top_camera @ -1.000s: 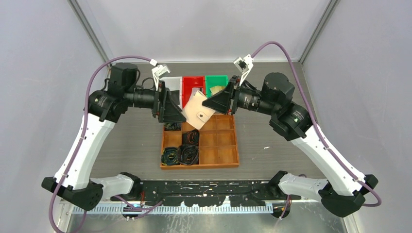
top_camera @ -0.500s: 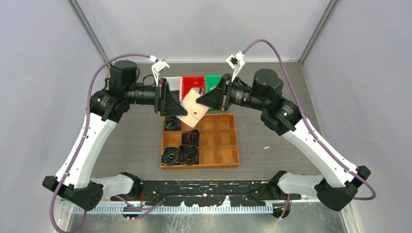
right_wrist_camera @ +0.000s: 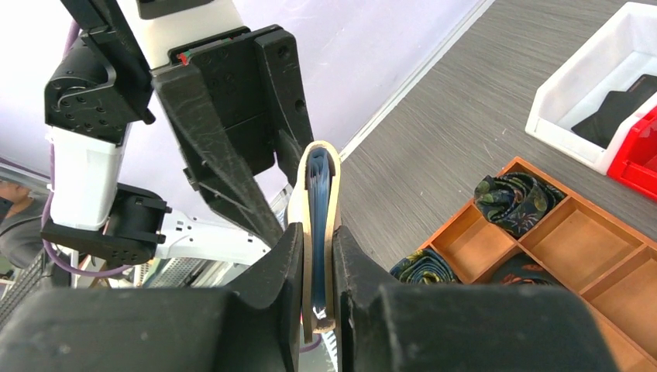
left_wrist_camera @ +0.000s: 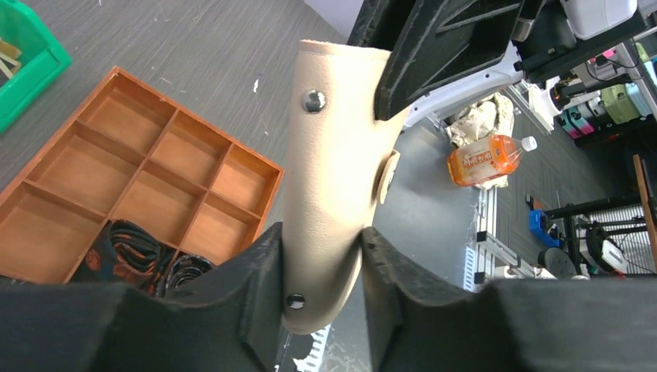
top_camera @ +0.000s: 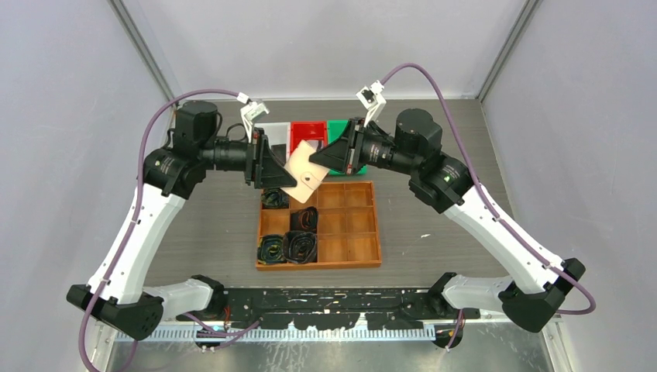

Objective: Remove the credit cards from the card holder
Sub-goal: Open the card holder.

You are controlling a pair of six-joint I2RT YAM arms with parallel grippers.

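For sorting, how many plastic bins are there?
3, in a row beyond the brown wooden tray: white plastic bin left, red plastic bin middle, green plastic bin right; more may be hidden.

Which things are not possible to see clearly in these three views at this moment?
- Credit cards: none visible; top view, the closed card holder hides them; right wrist view shows only blue pocket edges.
- White bin contents: right wrist view, cut by the frame edge; top view, partly behind the left gripper.
- Green bin: left wrist view, mostly cut off.
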